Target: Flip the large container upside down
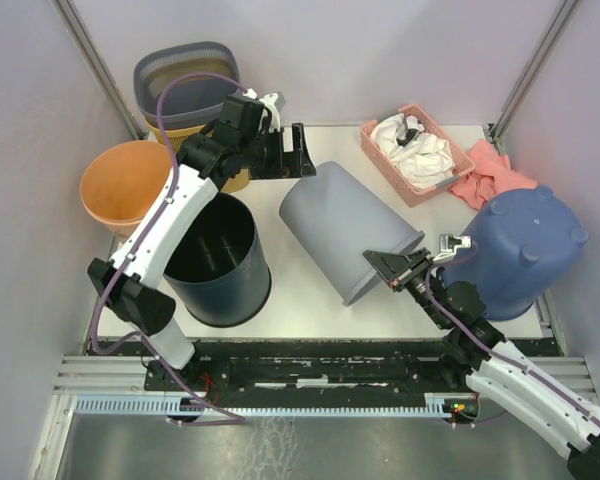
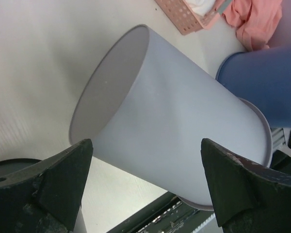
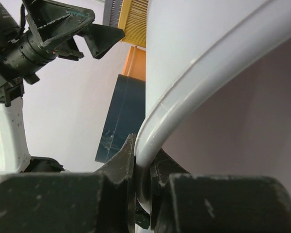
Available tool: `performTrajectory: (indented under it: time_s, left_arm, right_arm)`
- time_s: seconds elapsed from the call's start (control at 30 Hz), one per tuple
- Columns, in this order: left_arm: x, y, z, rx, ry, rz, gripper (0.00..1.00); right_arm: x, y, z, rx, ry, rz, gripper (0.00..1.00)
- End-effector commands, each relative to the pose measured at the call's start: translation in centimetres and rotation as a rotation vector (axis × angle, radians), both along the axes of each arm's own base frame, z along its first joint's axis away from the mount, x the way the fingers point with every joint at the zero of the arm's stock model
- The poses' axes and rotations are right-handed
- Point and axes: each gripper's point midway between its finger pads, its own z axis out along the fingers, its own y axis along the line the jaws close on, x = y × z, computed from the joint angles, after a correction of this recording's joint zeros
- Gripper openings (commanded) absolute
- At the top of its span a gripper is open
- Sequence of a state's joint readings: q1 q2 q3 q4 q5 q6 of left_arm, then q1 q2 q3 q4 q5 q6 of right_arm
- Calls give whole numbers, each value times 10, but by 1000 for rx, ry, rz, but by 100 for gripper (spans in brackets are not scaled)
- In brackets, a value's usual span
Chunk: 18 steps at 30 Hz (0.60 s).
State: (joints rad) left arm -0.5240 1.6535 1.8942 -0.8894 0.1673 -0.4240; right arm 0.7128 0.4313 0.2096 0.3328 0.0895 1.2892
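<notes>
The large grey container [image 1: 345, 225] lies on its side across the middle of the white table [image 1: 310, 290]. Its base points to the back left and its lipped mouth to the front right. My right gripper [image 1: 392, 268] is shut on the mouth's rim; in the right wrist view the rim [image 3: 184, 97] is pinched between the jaws of this gripper [image 3: 143, 165]. My left gripper [image 1: 298, 150] is open and empty, just off the container's base end. In the left wrist view the container [image 2: 184, 111] fills the space beyond the spread fingers of that gripper [image 2: 146, 145].
A dark upright bin [image 1: 218, 262] stands at the front left under the left arm. An orange bin [image 1: 125, 185] and a slatted grey basket [image 1: 185, 80] are at the far left. An inverted blue bucket [image 1: 525, 250], a pink basket of cloths [image 1: 415, 150] and a pink cloth [image 1: 495, 175] are on the right.
</notes>
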Motion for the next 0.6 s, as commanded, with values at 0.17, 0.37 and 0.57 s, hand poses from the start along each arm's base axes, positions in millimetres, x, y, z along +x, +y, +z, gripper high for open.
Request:
performTrajectory:
  time_s: [0.17,0.37,0.57]
  left_arm:
    - [-4,-16,-14,-52,51,-224,98]
    - [19,9,-28,-19,57,-107,99]
    - [23,7,-7,-64,12,-124,99]
  right_arm:
    - [-3,4,52,243,-218,34,2]
    - [-5,8,47,254,-280,55,2]
    - [0,13,24,198,-302,42,2]
